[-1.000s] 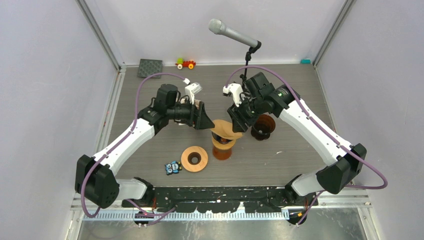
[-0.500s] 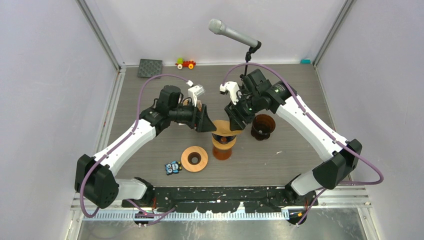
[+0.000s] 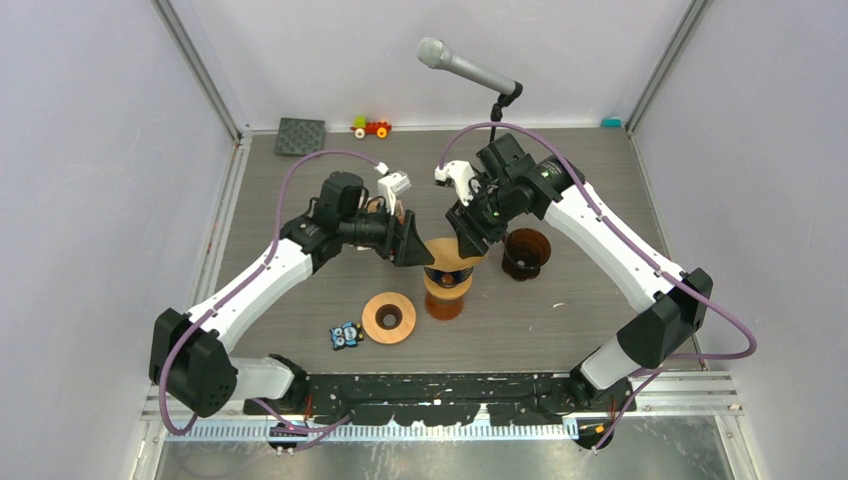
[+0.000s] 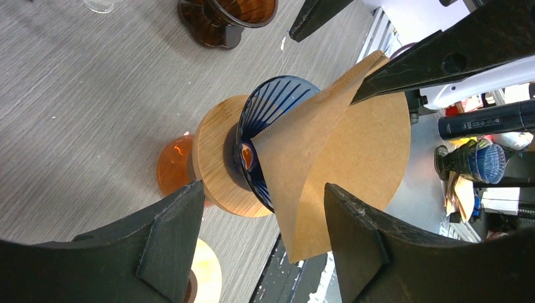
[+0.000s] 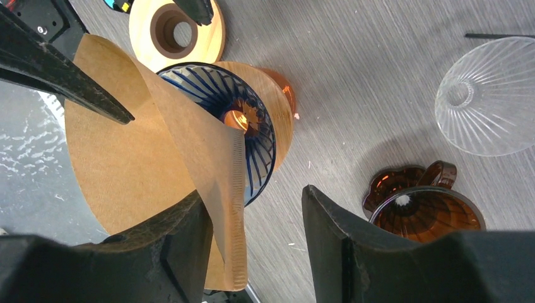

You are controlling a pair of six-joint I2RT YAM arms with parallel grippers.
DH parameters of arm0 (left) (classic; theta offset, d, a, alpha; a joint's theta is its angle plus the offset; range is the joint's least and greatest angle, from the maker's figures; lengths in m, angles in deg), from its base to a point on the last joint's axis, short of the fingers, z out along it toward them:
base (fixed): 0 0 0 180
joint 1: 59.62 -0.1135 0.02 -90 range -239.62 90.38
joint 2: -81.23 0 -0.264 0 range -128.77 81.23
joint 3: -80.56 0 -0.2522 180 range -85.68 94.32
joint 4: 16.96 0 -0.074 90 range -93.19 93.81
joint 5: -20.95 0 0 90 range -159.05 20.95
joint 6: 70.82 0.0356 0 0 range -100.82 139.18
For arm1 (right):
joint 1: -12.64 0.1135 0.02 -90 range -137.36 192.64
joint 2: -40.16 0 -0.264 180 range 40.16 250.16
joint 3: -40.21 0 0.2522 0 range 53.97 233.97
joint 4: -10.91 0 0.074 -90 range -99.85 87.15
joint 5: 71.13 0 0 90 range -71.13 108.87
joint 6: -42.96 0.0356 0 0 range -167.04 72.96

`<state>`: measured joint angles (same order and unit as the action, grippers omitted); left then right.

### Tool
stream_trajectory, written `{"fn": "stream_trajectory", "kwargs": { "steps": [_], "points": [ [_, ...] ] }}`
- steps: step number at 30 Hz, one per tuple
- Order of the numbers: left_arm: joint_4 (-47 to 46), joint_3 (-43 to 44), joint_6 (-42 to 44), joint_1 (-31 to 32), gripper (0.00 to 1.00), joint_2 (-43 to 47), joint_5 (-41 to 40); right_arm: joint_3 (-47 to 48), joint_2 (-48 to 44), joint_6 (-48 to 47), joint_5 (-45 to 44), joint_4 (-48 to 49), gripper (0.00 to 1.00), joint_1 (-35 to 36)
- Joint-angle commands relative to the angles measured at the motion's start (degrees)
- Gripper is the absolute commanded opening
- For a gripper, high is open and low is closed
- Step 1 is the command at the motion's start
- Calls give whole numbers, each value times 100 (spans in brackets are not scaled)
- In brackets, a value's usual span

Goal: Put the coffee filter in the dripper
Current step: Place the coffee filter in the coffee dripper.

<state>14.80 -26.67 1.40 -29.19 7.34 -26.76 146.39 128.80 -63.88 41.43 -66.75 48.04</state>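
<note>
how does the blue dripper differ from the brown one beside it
The blue dripper sits raised on a wooden collar; the brown dripper stands on the table. The blue dripper has a paper filter across its mouth; the brown dripper is empty. The brown dripper shows a handle, the blue dripper none. Both are ribbed cones.

I count three drippers: the blue dripper [image 5: 260, 158] right before the right pincer [image 5: 255, 197], and the amber dripper [image 5: 426, 214] and clear dripper [image 5: 486, 104] off beside it. One paper filter [image 5: 126, 158]. Two wooden rings: a loose ring [image 5: 211, 38] and a stand ring [image 5: 282, 120]. One microphone [image 3: 465, 66].
</note>
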Motion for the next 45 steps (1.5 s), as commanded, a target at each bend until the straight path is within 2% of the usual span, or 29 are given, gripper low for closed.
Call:
{"fn": "stream_trajectory", "kwargs": {
  "steps": [1,21,32,45],
  "points": [
    [-50,-34,-180,41,71,233,23,251,-81,337,-124,-154,58,1],
    [-177,-261,-349,147,68,109,-216,-110,13,741,-26,-328,60,-6],
    [-420,-292,-441,147,68,68,-265,-208,196,871,125,-218,56,-42],
    [-589,-236,-490,147,69,15,-371,-359,283,866,309,-173,44,-47]
  ]
}}
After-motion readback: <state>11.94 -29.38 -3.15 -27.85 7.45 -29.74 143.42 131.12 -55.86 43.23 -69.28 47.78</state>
